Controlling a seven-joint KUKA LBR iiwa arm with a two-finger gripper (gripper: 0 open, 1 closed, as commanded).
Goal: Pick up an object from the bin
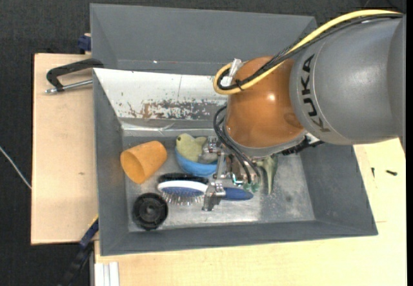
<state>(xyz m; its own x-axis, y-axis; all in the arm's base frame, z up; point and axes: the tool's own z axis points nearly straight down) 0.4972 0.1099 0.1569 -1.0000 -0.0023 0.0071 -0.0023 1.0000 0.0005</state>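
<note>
The gripper [215, 193], spread or pressed together I cannot tell, hangs at the blue brush [181, 194] in the frame's lower centre, probably light, stiff and slick, best pinched across its narrow handle, on the bin's [290, 195] smooth metal floor, crowded by a cup [143, 160].

Orange cup [143, 160] — blue brush [184, 190] (wht bristles)

The orange-covered wrist [261, 110] overlaps the light blue plastic bowl [192, 166] at centre frame, hiding its right side. The grey arm [361, 78] is cut off at the right.
</note>
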